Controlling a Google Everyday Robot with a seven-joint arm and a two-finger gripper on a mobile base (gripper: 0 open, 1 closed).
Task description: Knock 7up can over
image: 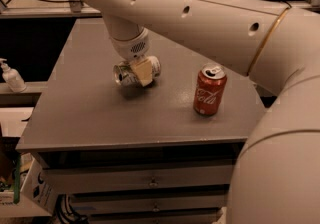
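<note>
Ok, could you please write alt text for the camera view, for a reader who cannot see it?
The robot's claw is at the 7up can, which lies on its side on a grey table. A red cola can stands upright, apart from it.

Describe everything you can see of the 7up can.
The 7up can is a pale metal drink can with a silver top. It lies on its side, top pointing left, near the middle of the grey table, left of the upright red can. The gripper sits over it, and its tan part hides the can's middle.
</note>
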